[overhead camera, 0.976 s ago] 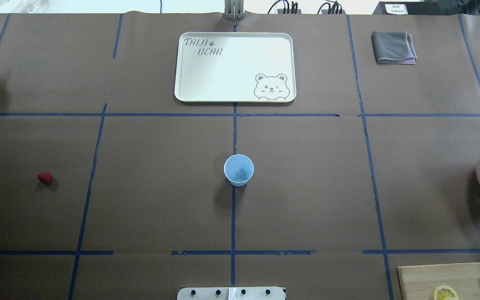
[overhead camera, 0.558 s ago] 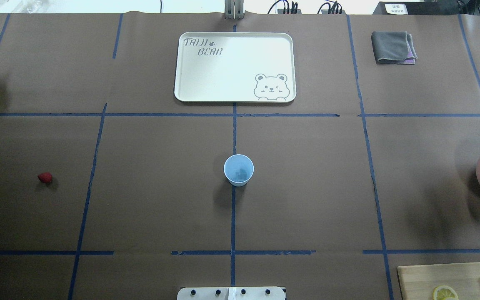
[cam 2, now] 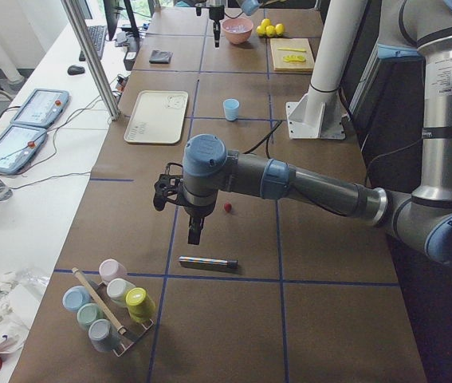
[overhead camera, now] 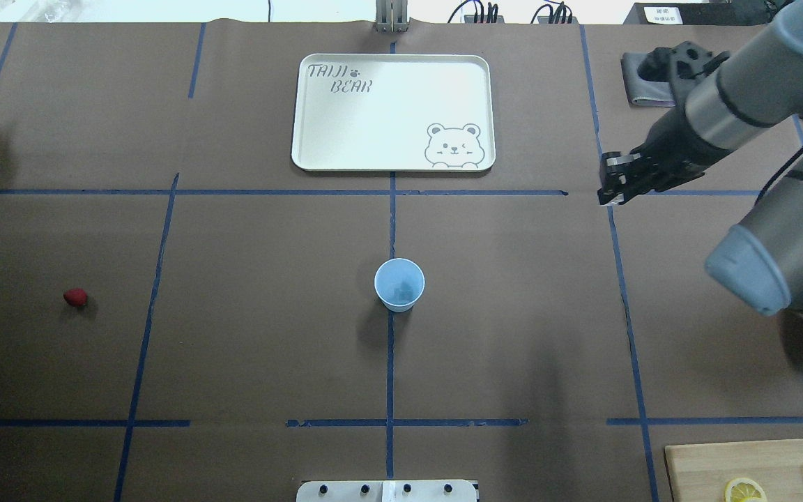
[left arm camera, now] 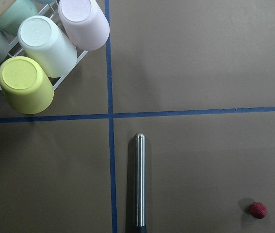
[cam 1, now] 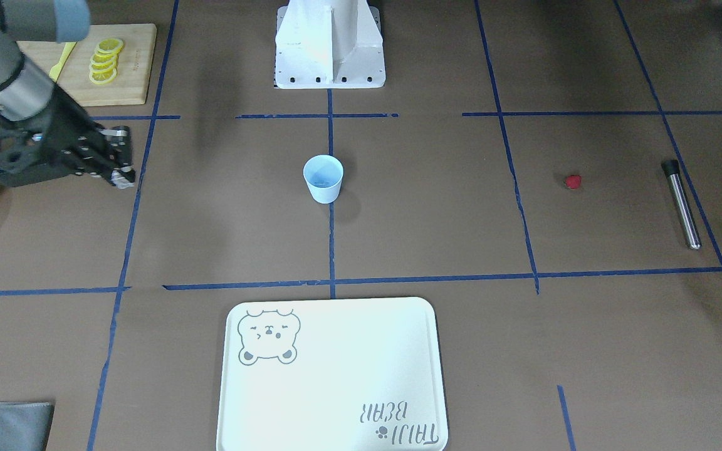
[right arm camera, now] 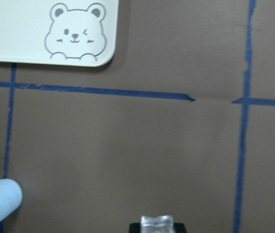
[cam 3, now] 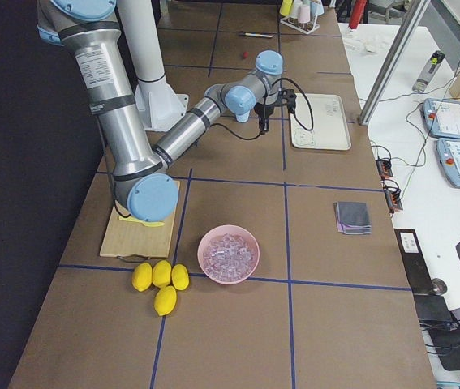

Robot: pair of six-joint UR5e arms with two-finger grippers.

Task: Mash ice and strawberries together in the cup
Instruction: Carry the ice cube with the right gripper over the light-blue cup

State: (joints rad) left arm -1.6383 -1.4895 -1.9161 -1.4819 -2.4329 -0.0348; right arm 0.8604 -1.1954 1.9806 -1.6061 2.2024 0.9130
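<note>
Pinching small translucent ice chunk (right arm camera: 156, 222) in nearly closed right gripper (overhead camera: 608, 194), upper right of overhead view, well apart from pale blue tapered cup (overhead camera: 399, 284) at centre. Judged hard, slippery, best squeezed across flat faces. Left gripper (cam 2: 193, 234): empty; how far open, cannot tell.

The pale blue cup (overhead camera: 399, 284) was stood upright at the middle of the table (overhead camera: 269, 328), on a tape line (overhead camera: 389, 362). The small red strawberry (overhead camera: 75, 298) was laid well apart from it. A translucent ice chunk (right arm camera: 157, 222) was pinched by the right gripper (overhead camera: 609, 194).
</note>
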